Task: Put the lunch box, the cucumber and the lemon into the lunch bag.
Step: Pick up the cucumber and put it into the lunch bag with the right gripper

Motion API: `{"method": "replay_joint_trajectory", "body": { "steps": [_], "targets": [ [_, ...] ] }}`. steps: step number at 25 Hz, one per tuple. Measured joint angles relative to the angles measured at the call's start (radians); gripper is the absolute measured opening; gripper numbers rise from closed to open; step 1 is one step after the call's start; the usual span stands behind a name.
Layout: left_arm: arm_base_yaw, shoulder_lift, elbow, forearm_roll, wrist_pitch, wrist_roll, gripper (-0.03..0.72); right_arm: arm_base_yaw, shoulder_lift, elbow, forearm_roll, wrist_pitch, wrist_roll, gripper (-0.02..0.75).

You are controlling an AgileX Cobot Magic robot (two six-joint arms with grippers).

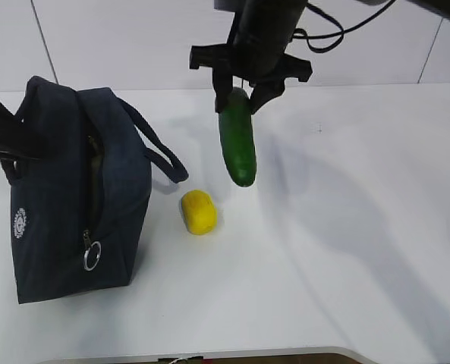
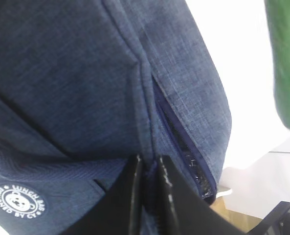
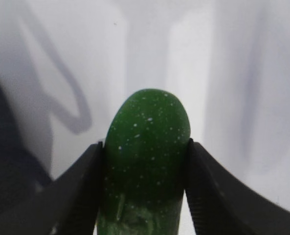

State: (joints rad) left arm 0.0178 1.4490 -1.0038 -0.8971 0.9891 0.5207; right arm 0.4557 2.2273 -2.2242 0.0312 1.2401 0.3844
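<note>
The dark navy lunch bag (image 1: 65, 189) stands upright at the table's left, its top zipper parted. My left gripper (image 1: 12, 144) is shut on the fabric of the bag's top edge (image 2: 86, 73), its jaws (image 2: 148, 166) pinching a fold beside the zipper (image 2: 184, 147). My right gripper (image 1: 242, 97) is shut on the upper end of the dark green cucumber (image 1: 237, 140), which hangs nearly vertical above the table, right of the bag. In the right wrist view the cucumber (image 3: 147, 142) fills the gap between the fingers. The yellow lemon (image 1: 199, 211) lies on the table between bag and cucumber. The lunch box is out of view.
The bag's loop handle (image 1: 160, 155) droops toward the lemon. A silver ring pull (image 1: 92, 256) hangs on the bag's front and a white round logo (image 1: 19, 223) marks its side. The white table (image 1: 346, 227) stretches right, its front edge (image 1: 209, 353) close by.
</note>
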Motion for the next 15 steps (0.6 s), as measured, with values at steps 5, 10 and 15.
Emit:
{"method": "replay_joint_trajectory", "body": {
  "steps": [5, 10, 15],
  "targets": [
    [0.000, 0.000, 0.000, 0.000, 0.000, 0.002, 0.013, 0.013, -0.074, -0.001, 0.075, 0.006, -0.049, 0.394],
    [0.000, 0.000, 0.000, 0.000, 0.000, 0.002, 0.013, 0.051, -0.106, -0.001, 0.219, 0.008, -0.161, 0.394],
    [0.000, 0.000, 0.000, -0.002, 0.000, 0.002, 0.013, 0.101, -0.106, -0.001, 0.293, -0.044, -0.232, 0.394]
  ]
}}
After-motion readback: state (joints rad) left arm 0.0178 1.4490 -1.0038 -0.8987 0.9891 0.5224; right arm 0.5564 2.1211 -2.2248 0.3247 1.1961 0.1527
